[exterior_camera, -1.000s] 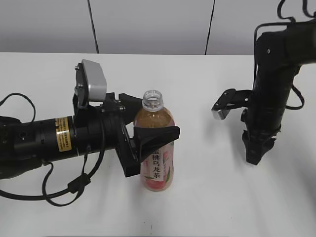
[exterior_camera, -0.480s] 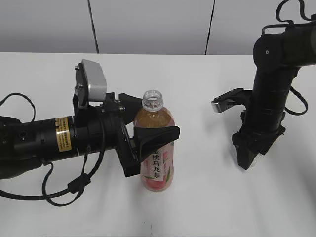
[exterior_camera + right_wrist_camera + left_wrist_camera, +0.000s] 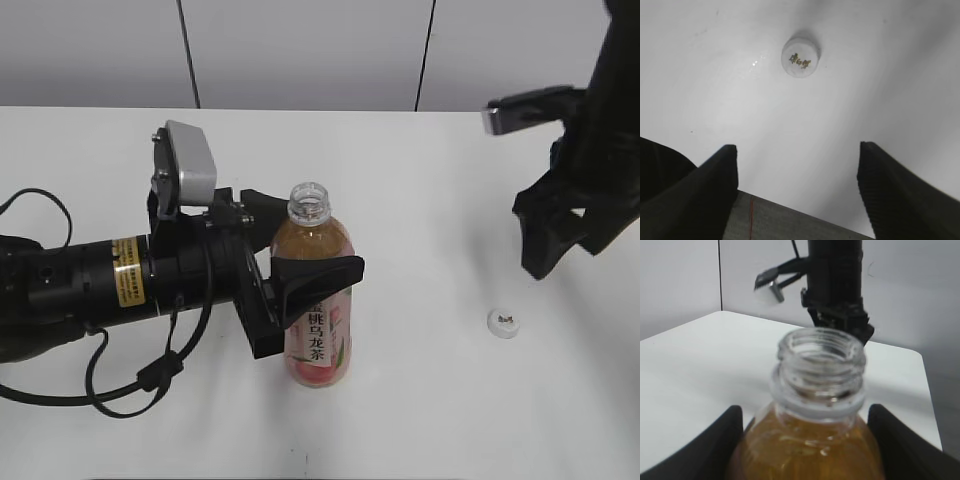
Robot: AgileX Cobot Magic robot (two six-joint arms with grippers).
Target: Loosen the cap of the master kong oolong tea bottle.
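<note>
The master kong oolong tea bottle (image 3: 318,300) stands upright on the white table with its neck open and no cap on it. My left gripper (image 3: 305,270) is shut on the bottle's shoulder; the left wrist view shows the open neck (image 3: 820,370) between the two black fingers (image 3: 720,445). The white cap (image 3: 504,322) lies on the table to the right, logo up. My right gripper (image 3: 545,250) is open and empty, raised above the table behind the cap. The right wrist view shows the cap (image 3: 800,56) far below its spread fingers (image 3: 715,175).
The white table (image 3: 420,420) ends at a grey panelled wall (image 3: 300,50) behind. The left arm's black body and cables (image 3: 90,290) lie across the table's left side. The right arm (image 3: 600,150) stands at the far right.
My right gripper has let go of the cap on the table and risen up and to the right. The left gripper and bottle have not moved.
</note>
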